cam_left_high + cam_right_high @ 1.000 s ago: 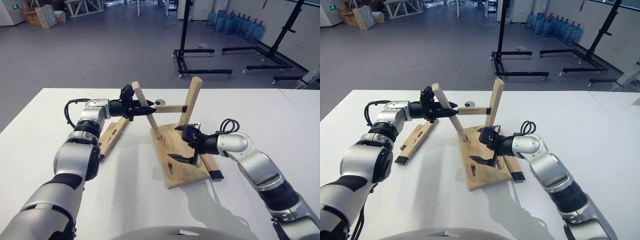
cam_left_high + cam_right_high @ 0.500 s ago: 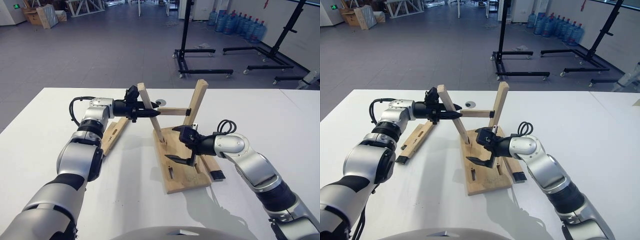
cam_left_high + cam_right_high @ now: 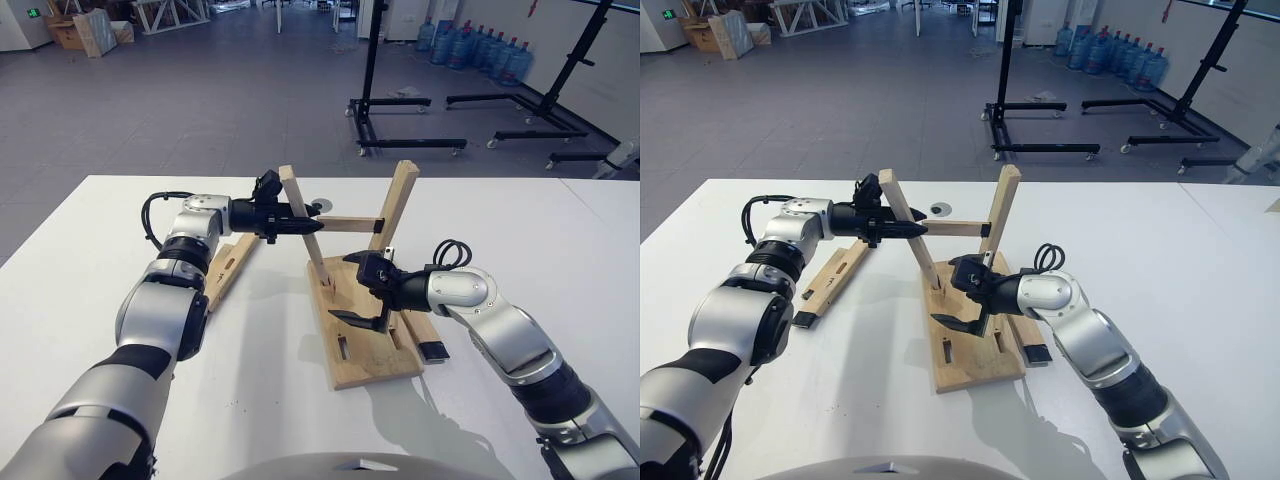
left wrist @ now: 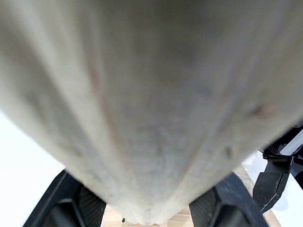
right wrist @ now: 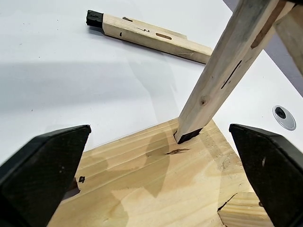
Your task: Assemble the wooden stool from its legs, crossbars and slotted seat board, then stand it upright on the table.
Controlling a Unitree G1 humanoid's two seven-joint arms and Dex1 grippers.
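The slotted seat board (image 3: 372,345) lies flat on the white table. My left gripper (image 3: 305,226) is shut on a tilted wooden leg (image 3: 300,215) whose lower end (image 5: 188,133) rests on the board's far edge. A crossbar (image 3: 345,224) joins that leg to a second tilted leg (image 3: 393,205). The held leg (image 4: 142,94) looms close in the left wrist view, between dark finger pads (image 4: 80,204). My right gripper (image 3: 350,288) hovers open just above the board, beside the leg's foot, with nothing between its fingers (image 5: 42,175).
A loose leg (image 3: 228,268) lies on the table left of the board, also seen as a slotted leg (image 5: 147,35). Another leg with a black cap (image 3: 432,350) lies along the board's right side. A small grey disc (image 3: 320,205) sits behind. Black stands (image 3: 400,140) are on the floor beyond.
My left gripper has carried the leg-and-crossbar frame a little to the right. The right gripper has shifted slightly left over the board, still open.
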